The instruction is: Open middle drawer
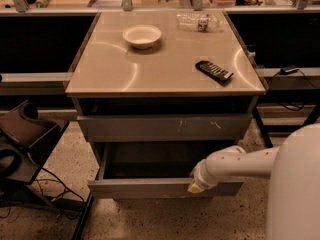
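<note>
The middle drawer [145, 188] is a wide, shallow grey drawer with a plain front. It stands pulled out toward me below the closed top drawer [165, 128], whose front has pale scratch marks. Its inside [160, 163] is dark and looks empty. My gripper [196, 184], at the end of the white arm [235, 163], sits at the top edge of the middle drawer's front, right of centre. The lowest drawer front is hidden under the pulled-out drawer.
The beige cabinet top [110, 69] carries a white bowl [142, 35], a black remote [214, 70] and a plastic bottle [199, 20]. A dark chair and cables [22, 144] stand on the floor at the left. My white body [295, 189] fills the lower right.
</note>
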You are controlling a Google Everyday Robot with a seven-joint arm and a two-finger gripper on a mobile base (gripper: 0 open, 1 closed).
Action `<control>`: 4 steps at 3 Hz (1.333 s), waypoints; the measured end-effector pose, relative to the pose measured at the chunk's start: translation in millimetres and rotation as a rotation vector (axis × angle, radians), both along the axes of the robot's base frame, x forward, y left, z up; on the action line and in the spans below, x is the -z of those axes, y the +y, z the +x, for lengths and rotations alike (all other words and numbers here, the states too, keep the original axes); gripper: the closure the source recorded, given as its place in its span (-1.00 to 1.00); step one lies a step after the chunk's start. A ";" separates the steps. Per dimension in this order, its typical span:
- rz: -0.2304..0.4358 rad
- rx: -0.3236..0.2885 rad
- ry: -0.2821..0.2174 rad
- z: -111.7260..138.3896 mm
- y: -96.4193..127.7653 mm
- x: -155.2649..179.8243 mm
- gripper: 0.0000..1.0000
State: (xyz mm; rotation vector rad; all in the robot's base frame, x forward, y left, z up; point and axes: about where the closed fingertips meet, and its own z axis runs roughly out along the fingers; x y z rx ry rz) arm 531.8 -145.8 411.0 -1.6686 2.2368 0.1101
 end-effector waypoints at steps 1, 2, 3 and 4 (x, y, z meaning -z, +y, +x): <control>-0.003 0.021 -0.028 -13.5 -11.2 -1.2 1.00; -0.003 0.021 -0.028 -13.5 -11.2 -1.2 1.00; -0.001 0.016 -0.045 -18.5 -11.1 -1.7 1.00; -0.012 0.021 -0.060 -18.9 -14.7 -5.6 1.00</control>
